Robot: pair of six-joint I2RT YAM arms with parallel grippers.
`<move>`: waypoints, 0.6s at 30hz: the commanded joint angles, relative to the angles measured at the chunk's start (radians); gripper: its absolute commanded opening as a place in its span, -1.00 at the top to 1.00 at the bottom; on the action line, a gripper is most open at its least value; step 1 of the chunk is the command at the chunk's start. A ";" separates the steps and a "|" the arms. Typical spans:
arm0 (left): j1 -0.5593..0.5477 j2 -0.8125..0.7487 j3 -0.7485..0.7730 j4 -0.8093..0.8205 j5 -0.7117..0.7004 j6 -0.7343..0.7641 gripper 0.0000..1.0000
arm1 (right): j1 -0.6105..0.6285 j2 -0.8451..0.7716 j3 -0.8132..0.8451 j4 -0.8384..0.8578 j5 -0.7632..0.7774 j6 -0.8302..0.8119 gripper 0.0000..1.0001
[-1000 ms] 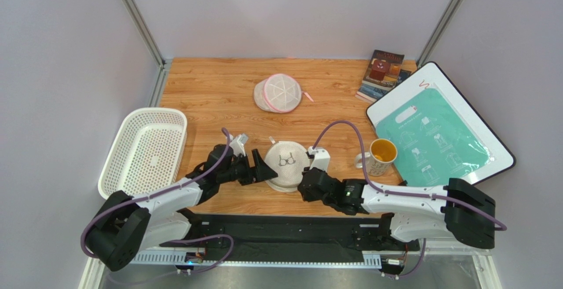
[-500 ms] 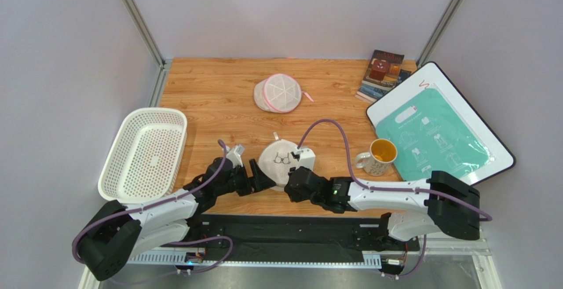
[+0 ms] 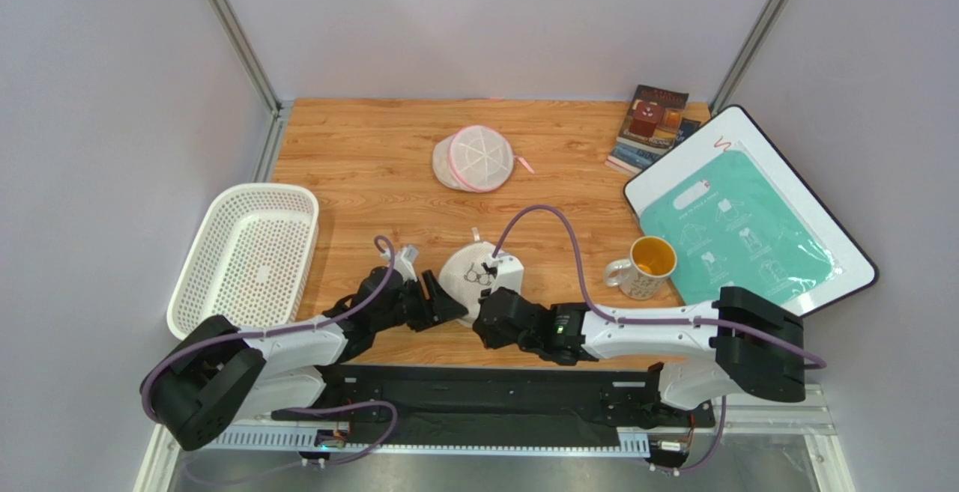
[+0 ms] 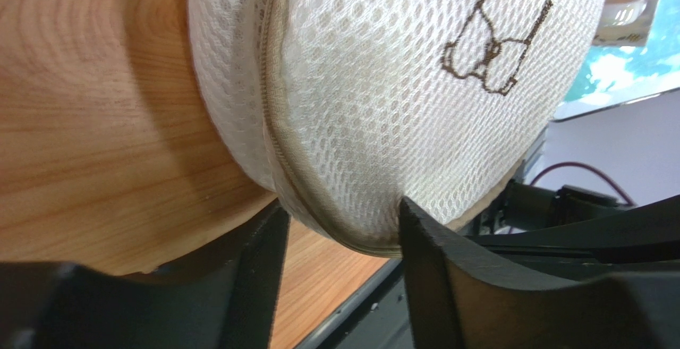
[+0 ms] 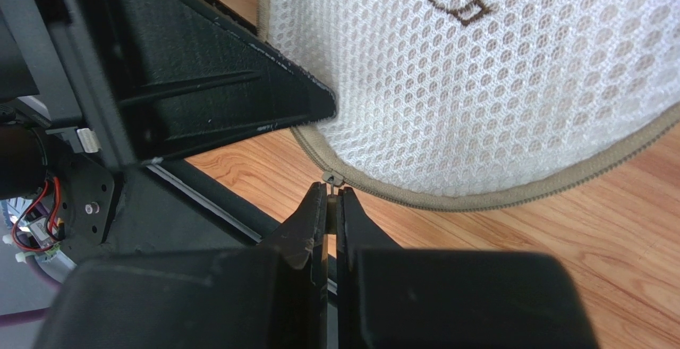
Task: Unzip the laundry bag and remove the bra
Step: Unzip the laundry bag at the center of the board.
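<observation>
Laundry bag (image 3: 478, 276): near the front edge of the table (image 3: 360, 155), at centre, tipped up so its printed face is towards the far side. The zip is open along the rim to the right of its pull, and still done up on the left gripper's side.

Left gripper (image 4: 338, 220): reaches in from the bag's 8 o'clock. Its jaws are parted and straddle the zipped rim, with both fingers (image 4: 435, 273) against the mesh. Whether they clamp it cannot be told.

Right gripper (image 5: 330, 195): comes in from the bag's 5 o'clock, clenched tight, with the zip pull (image 5: 329, 177) nipped between its fingertips at the lower rim.

Surroundings:
- White basket (image 3: 242, 256) at the bag's 9 o'clock, well apart.
- Pink-trimmed mesh pouch (image 3: 478, 158) at 12 o'clock.
- Mug (image 3: 644, 265) at 3 o'clock, beside a white board (image 3: 675, 183).
- Books (image 3: 653, 127) at 2 o'clock.
</observation>
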 commanded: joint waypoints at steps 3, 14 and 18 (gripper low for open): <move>-0.007 0.026 0.021 0.088 -0.008 -0.008 0.36 | 0.008 0.002 0.027 0.039 0.013 -0.003 1.00; -0.005 -0.009 0.042 0.008 -0.031 0.026 1.00 | 0.009 -0.056 -0.019 -0.001 0.053 0.008 1.00; -0.005 -0.044 0.066 -0.058 -0.058 0.050 1.00 | 0.008 -0.107 -0.046 -0.022 0.069 0.020 1.00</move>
